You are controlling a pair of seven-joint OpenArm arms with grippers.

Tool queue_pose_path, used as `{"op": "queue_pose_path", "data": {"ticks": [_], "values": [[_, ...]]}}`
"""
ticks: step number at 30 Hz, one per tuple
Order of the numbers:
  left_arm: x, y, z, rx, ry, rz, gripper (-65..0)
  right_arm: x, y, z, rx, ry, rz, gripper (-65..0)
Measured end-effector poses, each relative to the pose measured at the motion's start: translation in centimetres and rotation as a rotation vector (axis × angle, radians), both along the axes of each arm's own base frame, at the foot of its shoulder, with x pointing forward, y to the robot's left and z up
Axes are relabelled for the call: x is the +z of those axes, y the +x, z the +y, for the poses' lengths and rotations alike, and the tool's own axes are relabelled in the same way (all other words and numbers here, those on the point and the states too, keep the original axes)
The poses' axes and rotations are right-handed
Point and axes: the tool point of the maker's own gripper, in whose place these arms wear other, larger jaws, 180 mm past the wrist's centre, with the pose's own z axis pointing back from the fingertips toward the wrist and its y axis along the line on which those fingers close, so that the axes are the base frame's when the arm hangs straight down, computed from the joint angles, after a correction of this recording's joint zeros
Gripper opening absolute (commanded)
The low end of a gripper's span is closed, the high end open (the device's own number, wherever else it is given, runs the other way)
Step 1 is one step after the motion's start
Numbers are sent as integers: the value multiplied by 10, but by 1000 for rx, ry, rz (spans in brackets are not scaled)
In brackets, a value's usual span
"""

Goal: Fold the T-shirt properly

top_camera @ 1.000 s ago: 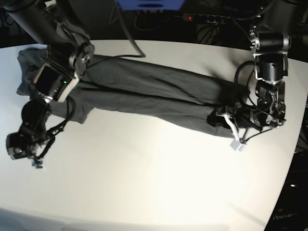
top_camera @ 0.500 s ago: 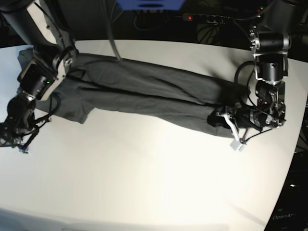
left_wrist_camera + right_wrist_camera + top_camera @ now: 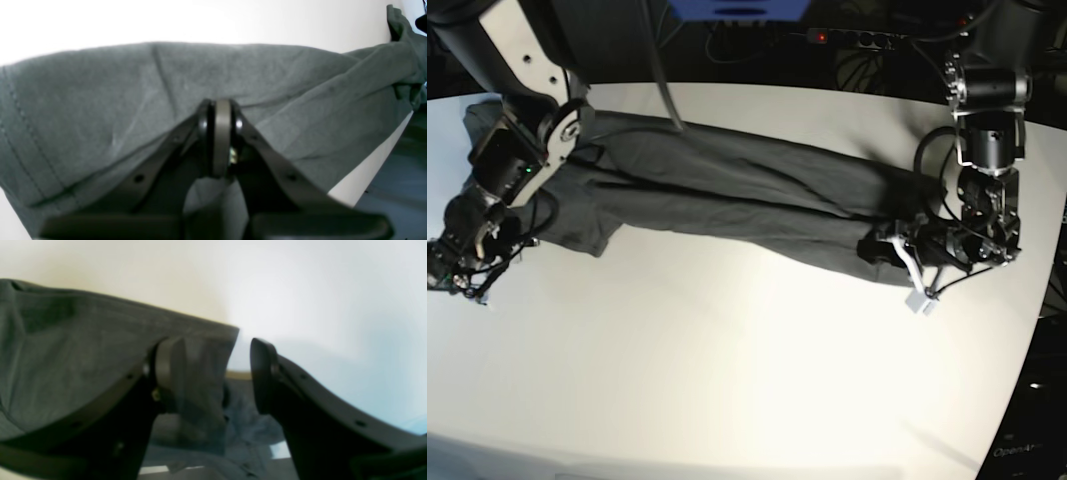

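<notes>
**Shirt folded long, not yet folded short**

Grippers first. The left gripper (image 3: 222,133) has its two fingers pressed tight together, and grey cloth sits right behind and around them. In the base view it lies low on the table at the near end of the T-shirt (image 3: 737,195), and its tips meet the cloth edge there. It looks like it is pinching the hem, but the pinch itself is partly hidden, so that is my best guess.

The right gripper (image 3: 217,373) has its fingers spread apart. Grey cloth lies on the table below one finger (image 3: 166,370), and the other finger (image 3: 263,373) stands clear of it with bare white table showing in the gap. So it is not squeezing anything. In the base view this gripper (image 3: 457,275) hovers off the far corner of the shirt, just beside the sleeve end.

Now the shirt. It lies on the white table (image 3: 747,380) as a long, thin, dark strip going from one arm across to the other. Both long sides seem to be folded in toward the middle, because a seam line runs down its length. It is wrinkly and a bit bunched at the sleeve end.

So the sideways folds look done. What I think is left is folding the long strip end over end into a small neat pack, and smoothing the lumpy end.
</notes>
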Motion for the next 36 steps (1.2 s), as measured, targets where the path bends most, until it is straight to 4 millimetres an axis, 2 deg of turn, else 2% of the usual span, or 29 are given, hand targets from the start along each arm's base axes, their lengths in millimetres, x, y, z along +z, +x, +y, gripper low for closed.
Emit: {"op": "queue_pose_path", "data": {"ticks": [7, 11, 21, 24, 28, 30, 32, 33, 36], "values": [[0, 0, 0, 1, -1, -1, -611, -4, -6, -1, -26, 19, -1, -329], [0, 0, 0, 1, -1, -1, -611, -15, -19, 4, -52, 42, 23, -328], [0, 0, 0, 3, -2, -3, -611, -15, -17, 7, -49, 49, 19, -325], [0, 0, 0, 4, -2, -3, -611, -29, -24, 15, -43, 78, 62, -287], [0, 2, -3, 16, -9, -9, -611, -43, -24, 25, -6, 135, 158, -189], [0, 2, -4, 16, -13, -11, -611, -48, -25, 27, 7, 150, 198, -181], [-1, 2, -5, 17, -16, -12, -611, -51, -26, 27, 9, 162, 206, -223], [-1, 2, -5, 17, -16, -11, -611, -51, -25, 27, 10, 163, 206, -266], [-1, 1, -4, 16, -13, -9, -611, -50, -26, 24, 6, 160, 205, -482]]}}
